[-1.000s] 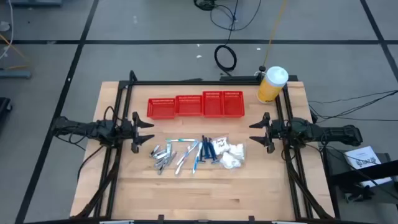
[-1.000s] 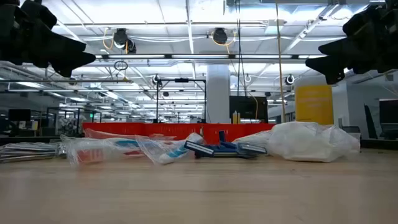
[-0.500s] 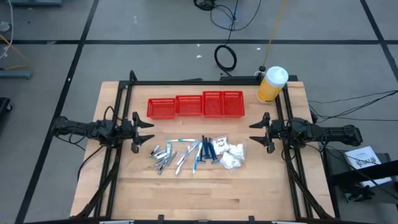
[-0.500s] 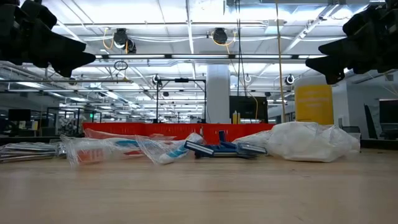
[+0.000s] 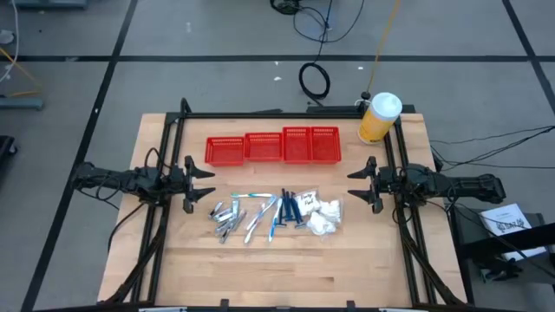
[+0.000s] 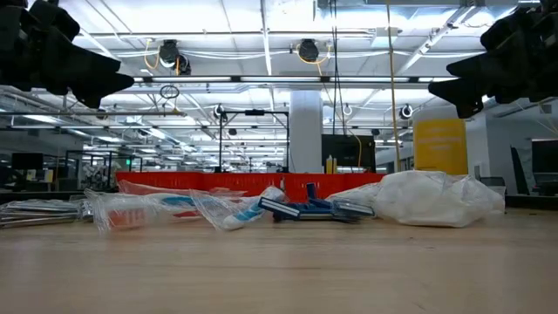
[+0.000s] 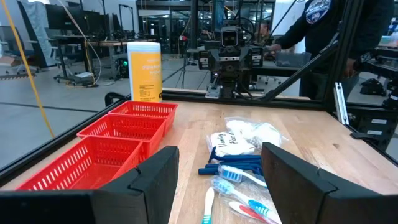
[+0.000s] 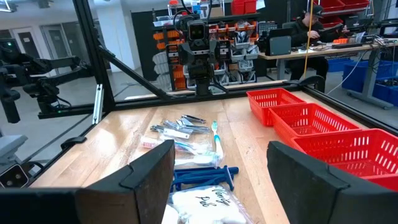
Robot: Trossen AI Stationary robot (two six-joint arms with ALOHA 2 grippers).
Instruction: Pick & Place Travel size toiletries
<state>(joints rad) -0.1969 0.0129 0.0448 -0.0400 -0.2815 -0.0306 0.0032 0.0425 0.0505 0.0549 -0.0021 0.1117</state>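
The left gripper [image 5: 201,184] is held spread and empty above the counter [image 5: 260,260], just off one end of the pile of travel size toiletries [image 5: 276,211]; the right gripper [image 5: 360,184] is likewise held spread and empty off the pile's other end. Nothing is touched by either.

The pile is taken as the landmark. On the side towards the left gripper lie the silvery-grey nail clippers; in the middle lie the handled sticks [image 5: 279,211], crossed over one another; on the side towards the right gripper lie the white packets [image 5: 324,217], clear-wrapped and crumpled. Beyond the pile, well apart from it, stands the row of red baskets [image 5: 272,148], and past the row's end the yellow bottle [image 5: 379,117].

The step in hand is judged to be the first reach. An outlying piece is best chosen over a buried one, so that neighbours are not dragged. The fingers should be set across a stick's or nail clipper's narrow width, lowered straight, and closed only once the counter is nearly met.
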